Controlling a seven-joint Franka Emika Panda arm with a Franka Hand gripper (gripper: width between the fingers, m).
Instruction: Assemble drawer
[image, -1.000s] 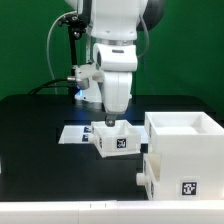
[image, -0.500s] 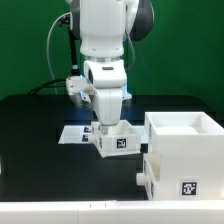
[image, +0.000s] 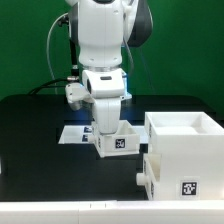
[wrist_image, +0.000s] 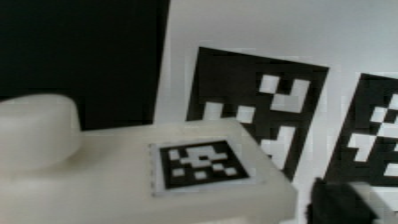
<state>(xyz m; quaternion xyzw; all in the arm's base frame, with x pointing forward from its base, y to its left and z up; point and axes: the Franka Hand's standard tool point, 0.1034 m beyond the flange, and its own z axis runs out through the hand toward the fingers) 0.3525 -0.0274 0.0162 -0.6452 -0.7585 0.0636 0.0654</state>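
A small white open-top drawer tray (image: 118, 143) with a square tag on its front stands mid-table. My gripper (image: 110, 128) is lowered onto its far side, fingertips at or inside the rim; the tray's wall hides them. The large white cube-shaped casing (image: 190, 145) stands at the exterior view's right, with another tag low on its front. In the wrist view the tray's tagged face (wrist_image: 134, 170) fills the frame very close, with a rounded white knob (wrist_image: 36, 120) beside it. One dark finger (wrist_image: 361, 200) shows at the edge, far from the centre, so the jaws stand apart.
The marker board (image: 72, 133) lies flat on the black table behind and under the tray; its tags also show in the wrist view (wrist_image: 267, 95). A white strip runs along the table's front edge (image: 60, 212). Cables hang behind the arm.
The arm has come down and shifted slightly toward the exterior view's left, bringing the gripper from just above the small tray down to its rim. The tray and casing have not moved.
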